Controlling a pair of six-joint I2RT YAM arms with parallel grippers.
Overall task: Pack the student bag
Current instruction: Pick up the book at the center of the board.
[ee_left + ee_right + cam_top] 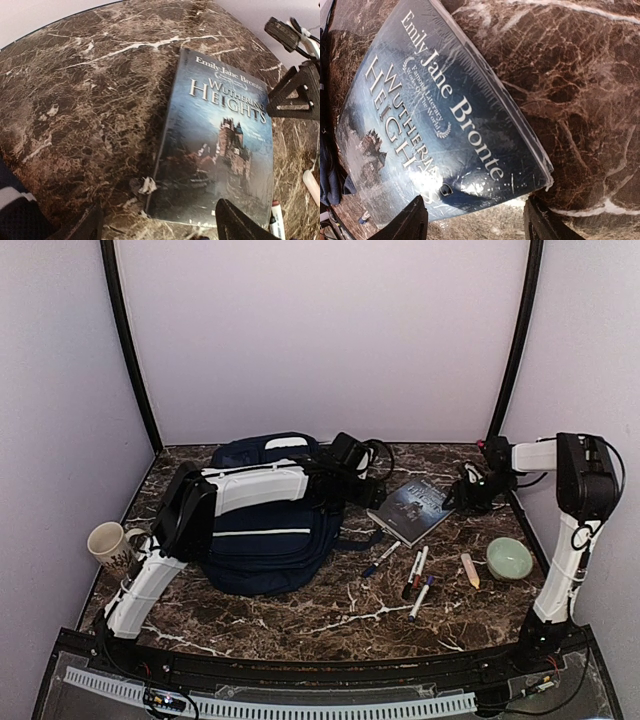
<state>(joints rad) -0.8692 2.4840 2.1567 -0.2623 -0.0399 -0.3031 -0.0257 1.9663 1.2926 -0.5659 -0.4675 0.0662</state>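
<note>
Both arms are in over the paperback (215, 130), which lies flat on the marble table (300, 610). The left gripper (157, 207) hangs above the book's bottom edge with fingers spread wide and nothing between them, while the right gripper (475, 200) sits at the author-name end, fingers apart too, either side of a top corner and not clamped on it. The student bag (265, 540) lies on the left half of the table, just beside the book, the left arm stretched across it; loose markers (417, 572) lie nearer us, a green bowl (510, 558) at right, a mug (108, 542) far left.

White links (255, 487), black joints (585, 475), cables (390, 458); black left hand (160, 227) and right hand (475, 220).
</note>
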